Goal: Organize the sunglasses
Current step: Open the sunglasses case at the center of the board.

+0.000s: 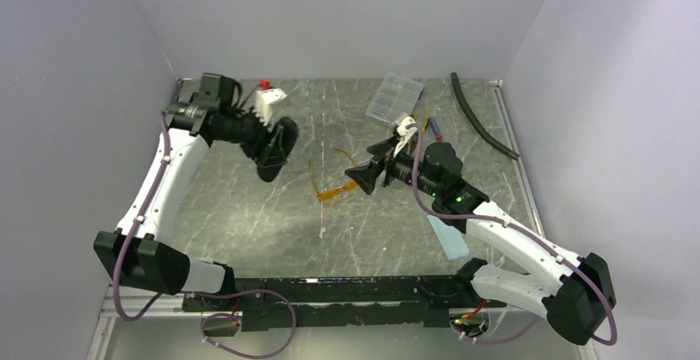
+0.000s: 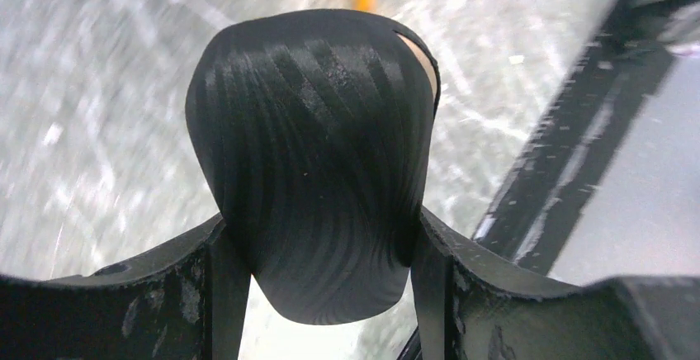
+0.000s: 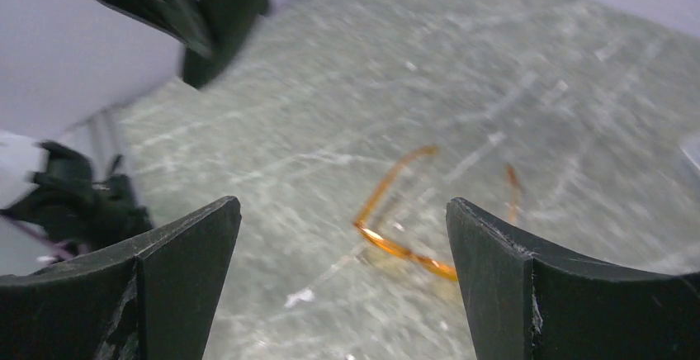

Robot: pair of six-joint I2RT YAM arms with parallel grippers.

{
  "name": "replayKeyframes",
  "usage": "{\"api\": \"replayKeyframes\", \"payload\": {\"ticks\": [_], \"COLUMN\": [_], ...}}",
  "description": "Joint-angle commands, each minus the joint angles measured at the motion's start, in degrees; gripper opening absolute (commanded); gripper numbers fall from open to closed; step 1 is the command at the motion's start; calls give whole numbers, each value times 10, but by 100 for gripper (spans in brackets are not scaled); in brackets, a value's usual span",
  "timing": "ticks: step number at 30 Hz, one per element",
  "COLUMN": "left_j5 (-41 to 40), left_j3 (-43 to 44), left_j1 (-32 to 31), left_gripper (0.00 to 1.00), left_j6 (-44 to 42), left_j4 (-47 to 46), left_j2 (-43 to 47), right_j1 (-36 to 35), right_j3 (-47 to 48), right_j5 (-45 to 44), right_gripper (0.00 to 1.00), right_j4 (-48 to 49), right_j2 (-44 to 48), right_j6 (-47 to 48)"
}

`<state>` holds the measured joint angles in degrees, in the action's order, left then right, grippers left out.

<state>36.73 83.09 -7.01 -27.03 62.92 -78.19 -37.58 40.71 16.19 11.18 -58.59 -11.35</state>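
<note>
Premises: robotics laboratory test cell. Evidence: left arm and right arm bolted to a black rail at the near edge of a grey marbled table. Plain pale walls enclose left, far and right. Purple cabling is exposed.

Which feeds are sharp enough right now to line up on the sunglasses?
Top external: sharp, evenly lit, sunglasses clear. Right wrist: motion-blurred, but they show between the fingers of the open right hand. Left wrist: table smeared, and a dark rounded object in the left hand blocks the middle of it.
</note>
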Motion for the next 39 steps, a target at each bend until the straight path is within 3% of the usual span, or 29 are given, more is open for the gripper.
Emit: {"api": "replayKeyframes", "payload": {"ticks": [1,6,10,17,20,29,35,37,39], "left_j5": [103,127,110,130,145,173,190,182,166], "left_j3": [74,112,88,61,53,32,42,44,38], "left_j1": [-94,-170,-218,-226,-226,-226,-226,-226,-226], "left_gripper": [3,3,3,3,3,3,4,21,54], "left_j6": [50,31,19,-22,-39,-50,-54,-50,-41], "left_j4": [22,59,35,36,43,46,62,62,49], "left_j2": [-28,-47,-13,32,41,65,72,77,88], "right_j1": [-27,-63,-71,-78,-78,-78,-79,-78,-79], "right_j3": [20,32,36,56,53,65,59,56,51], "right_j5": [79,102,111,150,184,243,264,259,249], "right_gripper": [100,100,100,100,95,64,21,10,0], "right_j4": [146,227,265,291,335,372,404,395,388], "right_j2": [21,-6,-41,-90,-104,-132,-143,-140,-135], "right_j6": [-48,-77,-94,-99,-106,-109,-122,-115,-113]}}
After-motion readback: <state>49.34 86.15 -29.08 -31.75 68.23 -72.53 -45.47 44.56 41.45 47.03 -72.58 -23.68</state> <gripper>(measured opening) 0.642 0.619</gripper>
